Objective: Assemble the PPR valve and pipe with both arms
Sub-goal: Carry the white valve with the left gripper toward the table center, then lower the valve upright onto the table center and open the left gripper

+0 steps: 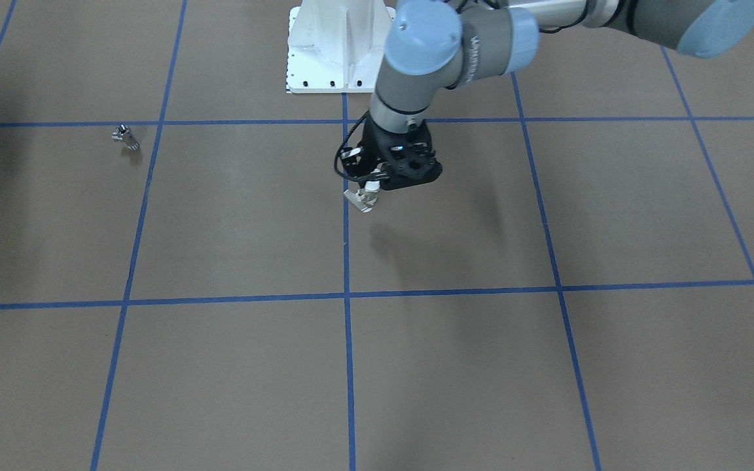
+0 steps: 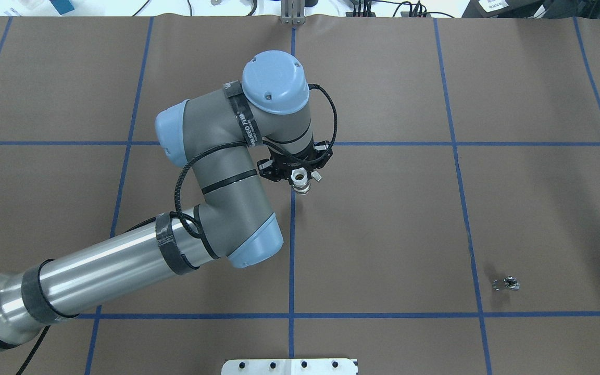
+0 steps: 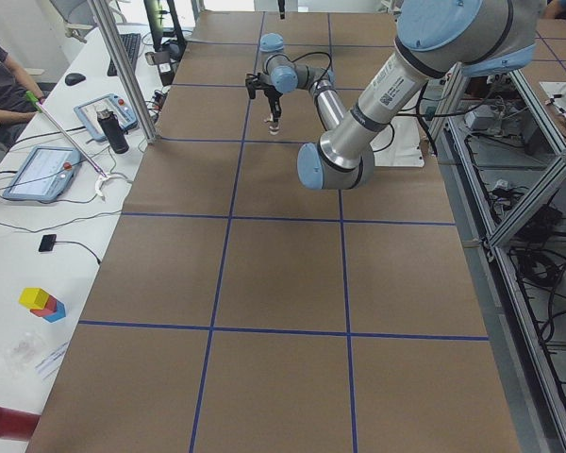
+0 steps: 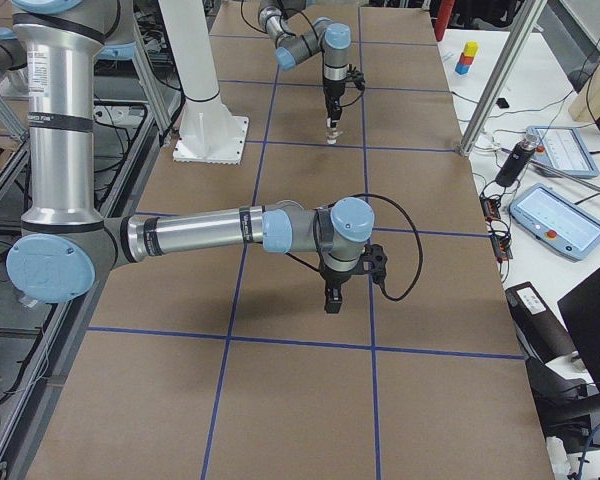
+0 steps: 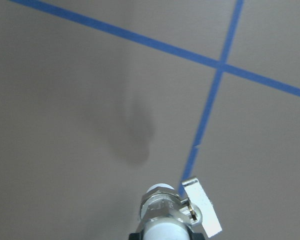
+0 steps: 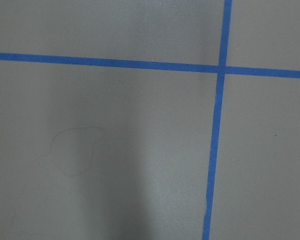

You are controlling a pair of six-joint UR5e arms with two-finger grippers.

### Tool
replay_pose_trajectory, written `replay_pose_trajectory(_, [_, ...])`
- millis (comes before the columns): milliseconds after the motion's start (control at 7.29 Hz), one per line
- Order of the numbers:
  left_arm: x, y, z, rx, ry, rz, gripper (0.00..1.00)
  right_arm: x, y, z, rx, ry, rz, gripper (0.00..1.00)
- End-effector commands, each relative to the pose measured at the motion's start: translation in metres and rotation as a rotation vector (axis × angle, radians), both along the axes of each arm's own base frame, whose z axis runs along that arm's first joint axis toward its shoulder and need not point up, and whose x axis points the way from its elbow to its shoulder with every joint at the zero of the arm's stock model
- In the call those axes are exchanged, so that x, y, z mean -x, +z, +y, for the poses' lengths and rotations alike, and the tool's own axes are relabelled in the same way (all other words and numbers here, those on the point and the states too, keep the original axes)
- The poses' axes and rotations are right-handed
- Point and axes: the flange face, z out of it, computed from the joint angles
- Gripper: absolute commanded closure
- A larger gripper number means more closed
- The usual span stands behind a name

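**Holding the PPR Valve Ready; Pipe Not Yet Picked Up**

The left gripper (image 2: 298,173) is closed on the PPR valve (image 1: 365,195) and holds it clear of the desk (image 2: 383,234), near the centre and above a blue tape line (image 1: 345,261). The left wrist view shows one white tube end pointing down, with the silvery middle and the white lever tab (image 5: 202,206) out to one side.

The pipe (image 2: 505,284) lies on the desk by itself. In the overhead view it is well apart from the valve, to the right and on the near side, just right of a tape line.

The right gripper (image 4: 332,297) appears only in the two side views. There it hangs fingers-down above the desk. I cannot tell whether it is open or closed. The right wrist view shows only bare desk and a tape crossing, with no pipe.

**Step in hand (judgement).** The valve is secured. The pipe pick-up has not been done.

**Next move (judgement).**
1. Lower the left gripper and set the valve down on the desk.
2. Lift the pipe and line up its dark opening with a free white end of the valve.

**Markings.** The left arm (image 2: 227,172) has printed lettering on its wrist sleeve. Black tape partly covers it, so it cannot be read in full. No writing is legible on the valve or the pipe.
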Motion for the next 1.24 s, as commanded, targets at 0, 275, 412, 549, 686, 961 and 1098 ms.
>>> replay_pose_trajectory(0, [-0.0131,0.007,-0.0096,-0.016,-0.011,-0.04,1.0,0.0016,0.0003,0.0009,0.005,-0.002,-0.016,0.0])
replay_pose_trajectory(275, [-0.02,0.0025,-0.0142,-0.009,-0.012,-0.057,1.0,0.0018,0.0007,0.0016,0.008,-0.002,-0.02,0.0])
replay_pose_trajectory(412, [-0.0218,0.0058,-0.0155,-0.017,-0.003,-0.066,1.0,0.0019,0.0005,0.0016,0.008,-0.002,-0.022,0.0])
replay_pose_trajectory(549, [-0.0206,0.0066,-0.0162,-0.023,0.012,-0.086,1.0,0.002,0.0004,0.0016,0.009,-0.001,-0.023,0.0])
replay_pose_trajectory(686, [-0.0208,0.008,-0.0168,-0.029,0.014,-0.094,1.0,0.0027,-0.0003,0.0016,0.007,-0.004,-0.024,0.0])
replay_pose_trajectory(961, [-0.0179,0.0069,-0.0188,-0.038,0.021,-0.092,1.0,0.0027,0.0004,0.0017,0.009,-0.003,-0.023,0.0])
replay_pose_trajectory(1098, [-0.0192,0.012,-0.0183,-0.033,0.022,-0.097,1.0,0.0028,0.0003,0.0017,0.009,-0.003,-0.025,0.0])
